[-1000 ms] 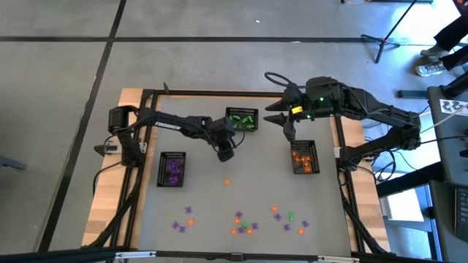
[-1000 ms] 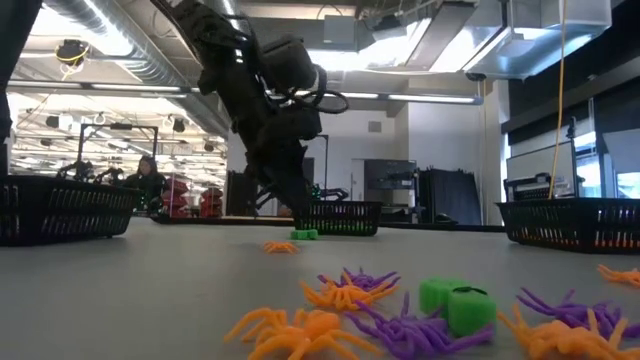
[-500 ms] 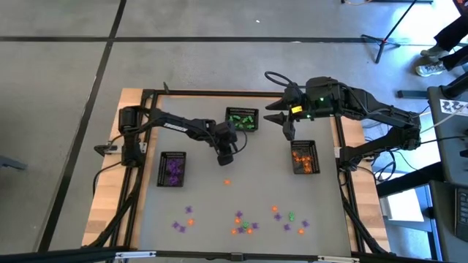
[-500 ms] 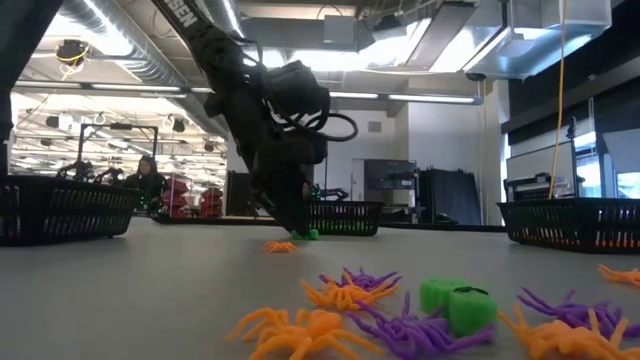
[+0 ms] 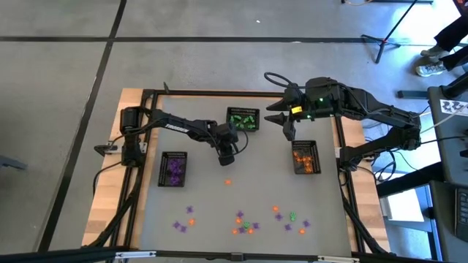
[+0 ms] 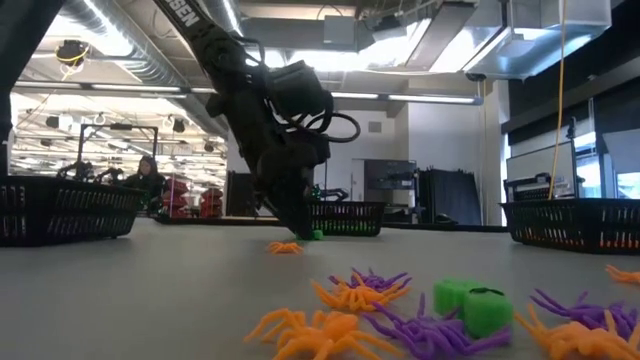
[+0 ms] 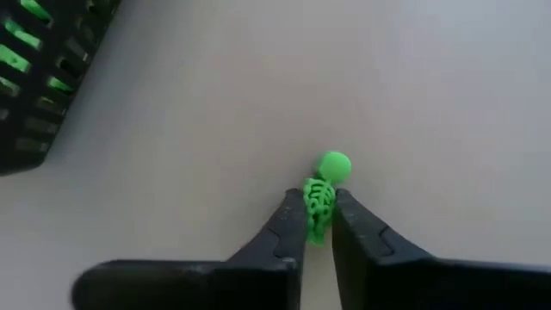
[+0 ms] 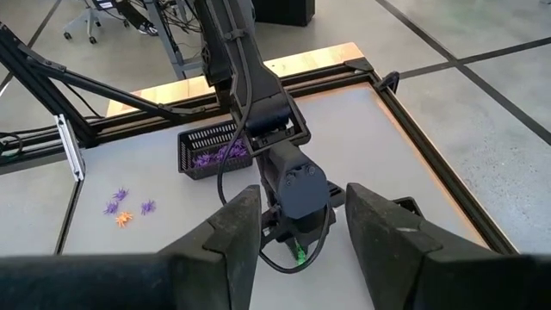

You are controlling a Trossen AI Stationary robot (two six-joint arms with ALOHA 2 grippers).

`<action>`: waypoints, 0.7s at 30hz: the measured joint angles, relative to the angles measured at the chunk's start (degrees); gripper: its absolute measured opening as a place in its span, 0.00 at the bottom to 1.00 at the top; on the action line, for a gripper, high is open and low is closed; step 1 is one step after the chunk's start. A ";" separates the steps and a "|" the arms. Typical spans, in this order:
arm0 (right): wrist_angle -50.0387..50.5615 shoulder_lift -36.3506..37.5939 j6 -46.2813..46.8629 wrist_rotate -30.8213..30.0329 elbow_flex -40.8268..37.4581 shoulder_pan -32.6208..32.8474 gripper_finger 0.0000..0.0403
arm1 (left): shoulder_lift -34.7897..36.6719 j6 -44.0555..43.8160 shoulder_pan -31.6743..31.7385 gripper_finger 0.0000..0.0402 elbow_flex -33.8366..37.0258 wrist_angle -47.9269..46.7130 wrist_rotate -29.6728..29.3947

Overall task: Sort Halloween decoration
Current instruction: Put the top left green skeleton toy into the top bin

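Observation:
A tiny green skeleton figure (image 7: 320, 196) lies on the grey table near its middle, and my left gripper (image 7: 317, 207) is shut on it; the high view shows that gripper (image 5: 225, 156) just in front of the green basket (image 5: 242, 119). My right gripper (image 5: 285, 128) hangs open above the table between the green basket and the orange basket (image 5: 304, 157), touching nothing. In the right wrist view its fingers (image 8: 231, 232) frame the left arm below. More decorations, purple, orange and green (image 5: 245, 220), lie scattered near the front edge. My left gripper pinches the skeleton's body (image 7: 317, 211) between its two fingertips, which come down at a slant from above. The round head (image 7: 334, 165) sticks out past the fingertips. The figure lies low at the table surface (image 6: 315, 235); whether it is lifted, I cannot tell.
A black mesh basket with purple pieces (image 5: 172, 169) stands at the left. One orange spider (image 5: 227, 182) lies alone just in front of the left gripper. The low view shows spiders and a green piece (image 6: 470, 300) close to the camera. The table's black frame (image 5: 146, 93) runs around its edge.
My left gripper has come down a little toward the table's near edge and lowered its fingertips to the table at the green skeleton. My right arm has kept still.

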State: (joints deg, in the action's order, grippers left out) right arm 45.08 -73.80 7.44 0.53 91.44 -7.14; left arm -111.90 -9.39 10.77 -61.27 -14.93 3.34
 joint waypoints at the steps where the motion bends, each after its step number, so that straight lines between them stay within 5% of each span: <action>1: 0.00 0.00 0.00 0.01 0.00 0.00 0.41 | 0.00 -0.78 -0.06 0.03 -0.03 -0.36 0.08; 14: 0.11 0.00 -0.04 0.51 0.00 0.00 0.41 | 0.30 -1.06 -0.34 0.00 -0.16 -5.57 2.90; 21: 0.27 0.00 -0.59 0.53 0.00 0.00 0.41 | 7.84 -3.95 -0.74 0.00 1.02 -10.25 -0.33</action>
State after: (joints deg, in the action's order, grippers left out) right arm 45.35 -73.80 6.85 1.06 91.44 -7.14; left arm -104.06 -13.33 10.03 -60.25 -25.18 3.01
